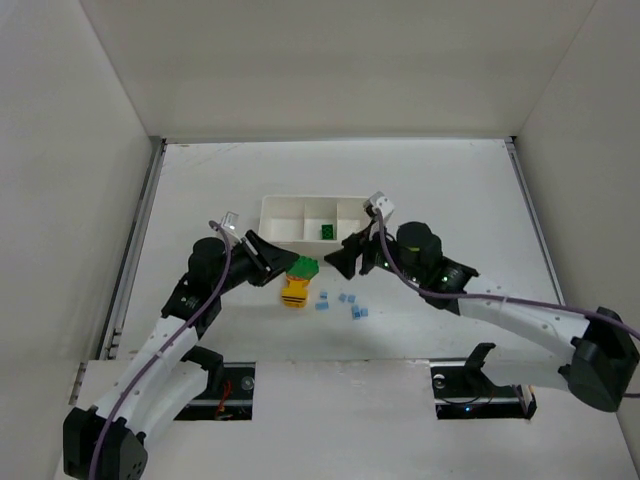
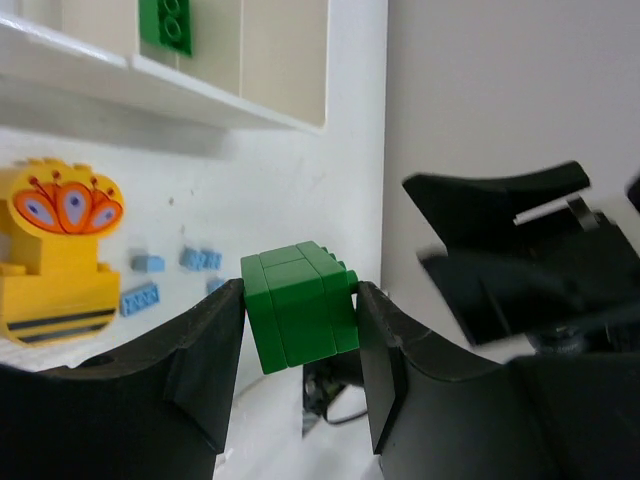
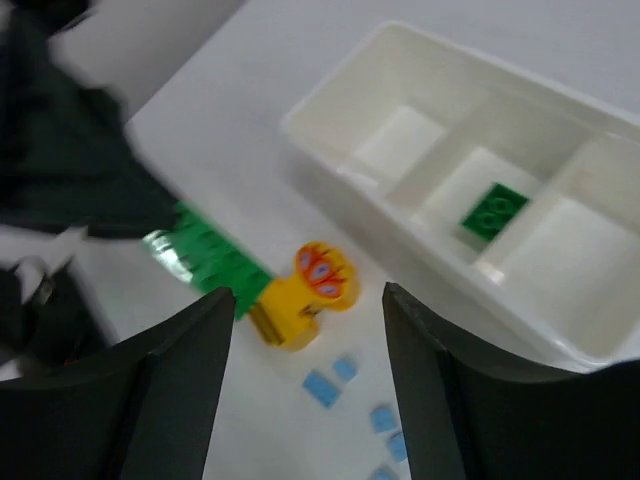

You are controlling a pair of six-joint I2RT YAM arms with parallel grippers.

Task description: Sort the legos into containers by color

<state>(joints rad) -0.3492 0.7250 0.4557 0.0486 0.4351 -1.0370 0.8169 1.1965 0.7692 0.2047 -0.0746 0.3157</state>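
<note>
left gripper (image 2: 300,322) grasps green plastic brick block (image 2: 300,310); right gripper (image 3: 303,345) gaping, empty, crowding close: collision could knock block loose

A white rectangular plastic tray (image 1: 268,206) with three square compartments in a row lies on the counter (image 1: 450,190). A flat bright green brick (image 1: 327,232) lies in its middle compartment. In front of the tray, a chunky green stacked block (image 2: 300,305) sits clamped in the left gripper (image 1: 283,266), just beside a yellow-orange brick with a butterfly print (image 1: 294,292). Tiny light blue bricks (image 1: 322,304) lie scattered to the right of the yellow-orange one.
</note>
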